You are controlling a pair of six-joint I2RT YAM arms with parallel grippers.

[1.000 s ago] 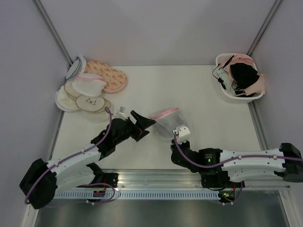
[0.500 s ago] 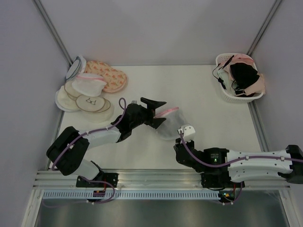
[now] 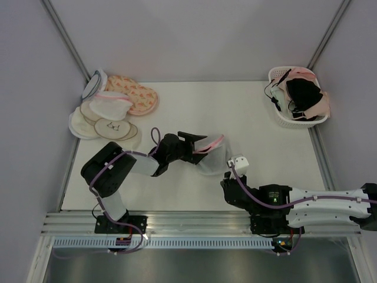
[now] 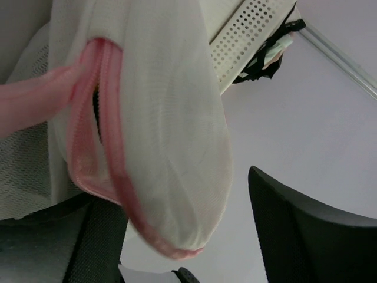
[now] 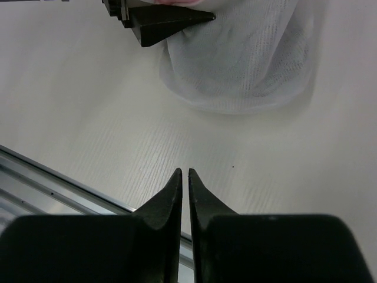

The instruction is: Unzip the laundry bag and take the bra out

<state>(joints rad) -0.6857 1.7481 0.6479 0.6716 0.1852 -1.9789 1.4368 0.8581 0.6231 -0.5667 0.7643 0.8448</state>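
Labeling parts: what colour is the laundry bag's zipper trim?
Pink zipper trim on the white laundry bag; clearest in the left wrist view.

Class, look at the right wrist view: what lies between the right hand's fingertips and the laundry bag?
Only bare table: in the right wrist view, nothing sits between the right hand and the laundry bag.

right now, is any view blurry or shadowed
Left wrist view: the laundry bag sits very close, its lower pink edge blurred. Right wrist view: sharp, a faint shadow on the table by the bag. Top external view: even light.
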